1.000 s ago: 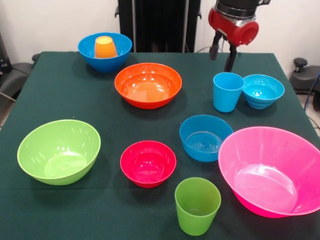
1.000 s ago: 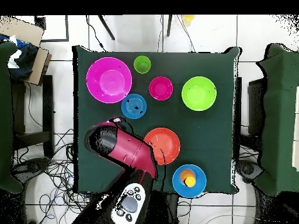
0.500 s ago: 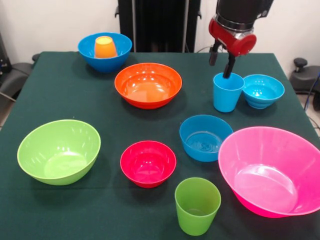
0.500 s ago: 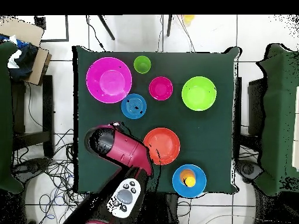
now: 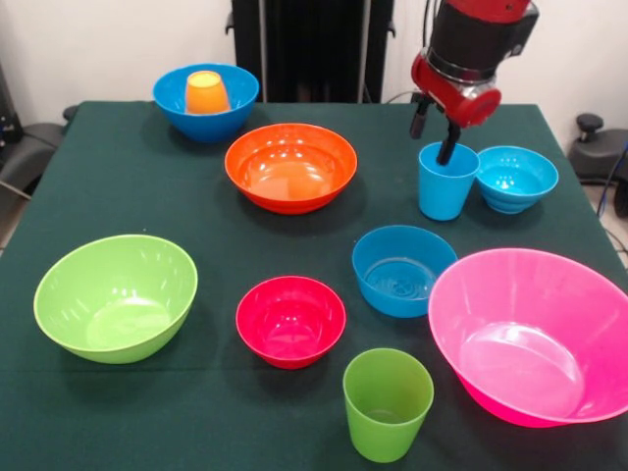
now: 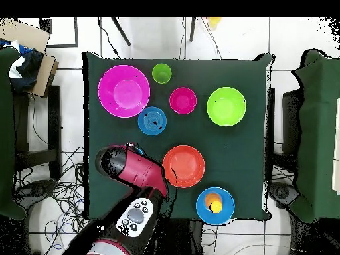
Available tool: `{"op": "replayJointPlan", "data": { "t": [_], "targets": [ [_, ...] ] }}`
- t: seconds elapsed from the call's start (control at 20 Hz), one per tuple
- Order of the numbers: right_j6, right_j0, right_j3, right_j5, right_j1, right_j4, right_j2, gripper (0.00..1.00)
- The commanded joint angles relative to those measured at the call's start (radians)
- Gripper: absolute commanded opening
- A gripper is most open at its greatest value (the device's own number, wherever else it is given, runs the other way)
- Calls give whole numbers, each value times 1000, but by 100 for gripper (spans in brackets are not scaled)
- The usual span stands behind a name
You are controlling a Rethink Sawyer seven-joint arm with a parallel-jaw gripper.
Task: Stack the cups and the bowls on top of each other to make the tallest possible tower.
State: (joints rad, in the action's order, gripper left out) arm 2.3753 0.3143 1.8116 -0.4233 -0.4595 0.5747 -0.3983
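While our gripper (image 5: 433,130) hangs over the light blue cup (image 5: 447,181), we see its two fingers (image 5: 447,142) spread apart, one dipping just inside the cup's rim and the other outside the rim on the orange-bowl side; they straddle the wall, but we cannot tell whether they touch it. That cup stands upright on the green bench (image 5: 147,196), just beside the small turquoise bowl (image 5: 516,178). We find the orange cup (image 5: 206,92) sitting upside down inside the large blue bowl (image 5: 206,100) at the far corner. Near it lies the wide orange bowl (image 5: 290,166). Closer to the front edge we have the lime green bowl (image 5: 116,296), the small red bowl (image 5: 290,320), the medium blue bowl (image 5: 402,270) and the large pink bowl (image 5: 530,334), which is close to the medium blue one. Our green cup (image 5: 387,403) stands upright at the front, near the red bowl. From overhead, the red arm (image 6: 136,172) covers the light blue cup.
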Motion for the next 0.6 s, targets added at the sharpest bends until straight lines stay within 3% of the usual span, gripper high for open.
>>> {"op": "replayJointPlan", "data": {
  "t": [0.05, 0.6],
  "targets": [
    [230, 23, -95, 77, 110, 35, 54, 100],
    [218, 32, -89, 79, 110, 41, 46, 100]
  ]
}}
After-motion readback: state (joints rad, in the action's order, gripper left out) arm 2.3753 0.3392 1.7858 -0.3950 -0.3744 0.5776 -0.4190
